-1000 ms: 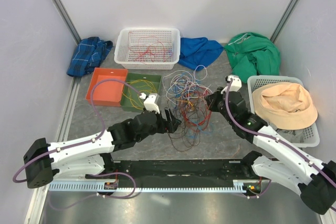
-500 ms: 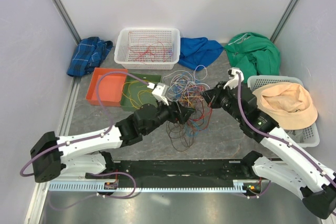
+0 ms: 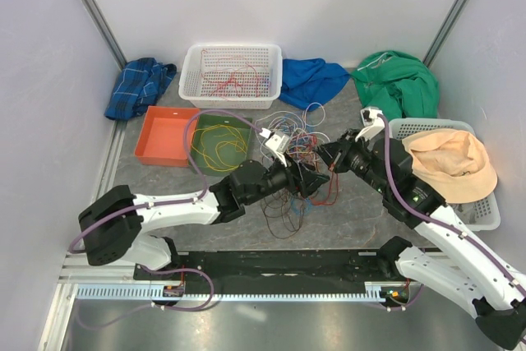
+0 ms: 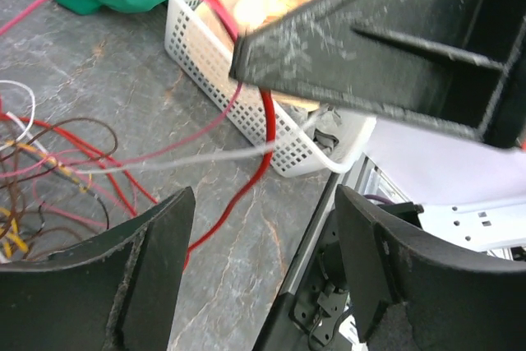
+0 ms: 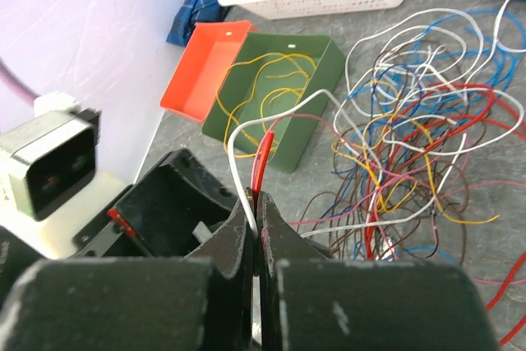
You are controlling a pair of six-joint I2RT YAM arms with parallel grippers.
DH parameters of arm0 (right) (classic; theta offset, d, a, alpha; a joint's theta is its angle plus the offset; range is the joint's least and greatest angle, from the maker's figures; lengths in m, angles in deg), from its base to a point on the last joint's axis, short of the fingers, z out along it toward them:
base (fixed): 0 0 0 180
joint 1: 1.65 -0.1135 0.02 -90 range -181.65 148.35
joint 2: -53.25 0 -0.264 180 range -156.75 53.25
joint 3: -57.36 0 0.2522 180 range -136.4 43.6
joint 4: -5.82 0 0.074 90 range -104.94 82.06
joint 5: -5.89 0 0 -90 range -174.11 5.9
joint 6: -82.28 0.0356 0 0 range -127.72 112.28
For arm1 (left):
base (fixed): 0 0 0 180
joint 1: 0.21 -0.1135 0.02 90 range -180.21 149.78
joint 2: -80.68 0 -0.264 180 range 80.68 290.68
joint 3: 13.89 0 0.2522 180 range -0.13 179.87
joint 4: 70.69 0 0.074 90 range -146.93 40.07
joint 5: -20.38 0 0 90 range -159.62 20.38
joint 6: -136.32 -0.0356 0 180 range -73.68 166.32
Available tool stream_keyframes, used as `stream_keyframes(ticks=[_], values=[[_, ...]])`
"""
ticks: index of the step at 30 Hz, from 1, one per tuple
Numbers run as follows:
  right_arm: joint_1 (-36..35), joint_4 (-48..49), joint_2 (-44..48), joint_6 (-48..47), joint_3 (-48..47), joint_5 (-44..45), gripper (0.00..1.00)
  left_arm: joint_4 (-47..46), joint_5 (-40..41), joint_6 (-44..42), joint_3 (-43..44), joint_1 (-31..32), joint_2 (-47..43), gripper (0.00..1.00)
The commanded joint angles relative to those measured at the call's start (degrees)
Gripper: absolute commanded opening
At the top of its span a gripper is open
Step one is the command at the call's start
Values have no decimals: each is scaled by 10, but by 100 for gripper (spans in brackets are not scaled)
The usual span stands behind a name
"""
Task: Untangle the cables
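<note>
**Pulling one strand free.** We see the right gripper [image 5: 256,207] pinched shut on a red cable [image 5: 264,162] with a white cable [image 5: 238,150] caught beside it. It is lifting both clear of the cables [image 3: 292,150], a loose knot heaped at the middle of the table [image 3: 345,219]. The left gripper [image 4: 265,195] hangs at six o'clock of that grip in its own wrist view. Its jaws are spread wide and hold nothing, and the red strand trails down toward the gap between them.

We judge the step in hand to be singling out one cable. The next move seems to call for the open gripper to take the red strand lower down, or to pin the heap, while the other draws away slowly. The loops cross many times and would likely snag and drag the whole knot.

The wires are thin, smooth-jacketed and limp, and they lie in springy curls of red, blue, white, yellow, brown and pink on a grey, marbled surface.

At nine o'clock of the heap, a shallow green tray [image 5: 297,145] holds yellow wires [image 5: 271,80], and an orange tray [image 3: 160,137] sits just beyond it. At eleven o'clock, a white perforated basket [image 3: 232,101] holds red wires [image 3: 230,81], which suggests to us sorting by colour.
</note>
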Motion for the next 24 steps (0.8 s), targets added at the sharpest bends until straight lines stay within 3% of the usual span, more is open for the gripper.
stream_keyframes(ticks=[1, 7, 8, 10, 12, 13, 15, 18, 24], values=[[-3, 7, 11, 13, -19, -24, 0, -38, 7, -18, 41, -1, 31, 69], [-3, 0, 25, 15, -20, -24, 0, -28, 30, -13, 52, -1, 57, 48], [-4, -1, 28, 14, -20, -23, 0, -29, 27, -13, 50, -3, 56, 40], [-3, -13, 35, 9, -21, -11, 27, -23, 21, -16, 50, -3, 47, 29], [-3, -26, 40, 2, -26, 19, 54, -6, 14, -23, 52, -4, 32, 10], [-3, -42, 43, -2, -28, 32, 60, 15, 14, -25, 56, -4, 14, 2], [-4, -56, 53, -6, -34, 74, 73, 86, 27, -35, 73, -5, -10, 2], [-3, -79, 82, -13, -35, 141, 81, 188, 64, -51, 107, -9, -61, 2], [-4, -82, 142, -36, -11, 171, 83, 320, 112, -96, 207, -21, -121, 2]])
